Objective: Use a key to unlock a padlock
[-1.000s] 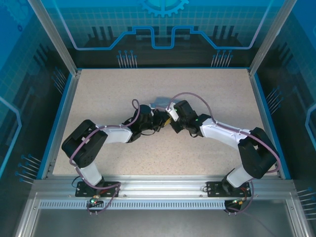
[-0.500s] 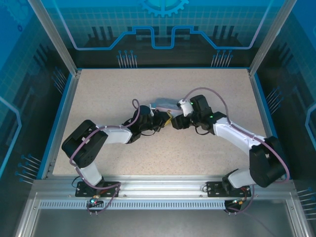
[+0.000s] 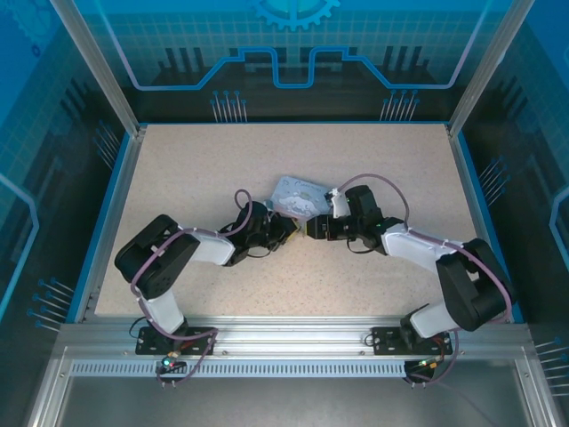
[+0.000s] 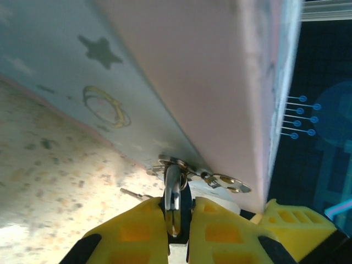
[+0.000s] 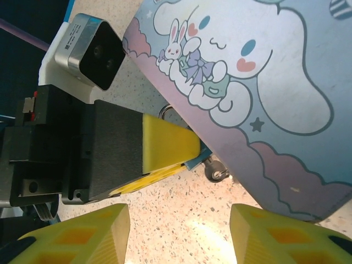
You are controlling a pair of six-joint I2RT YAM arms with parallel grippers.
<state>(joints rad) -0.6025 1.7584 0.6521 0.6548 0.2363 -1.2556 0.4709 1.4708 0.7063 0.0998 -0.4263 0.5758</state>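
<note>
Speckled table | left end effector clamped on apparent padlock at tin edge | right end effector half-open, empty, beside

- The table was a speckled beige board with a blue rim round its edges.
- Near its middle lay the pale blue tin box (a white long-eared cartoon figure was printed on its lid), and from my left wrist I saw its side meet the surface.
- A thin metal pin seemed to rest on the speckles just beside the tin; I could not tell what it was.
</note>
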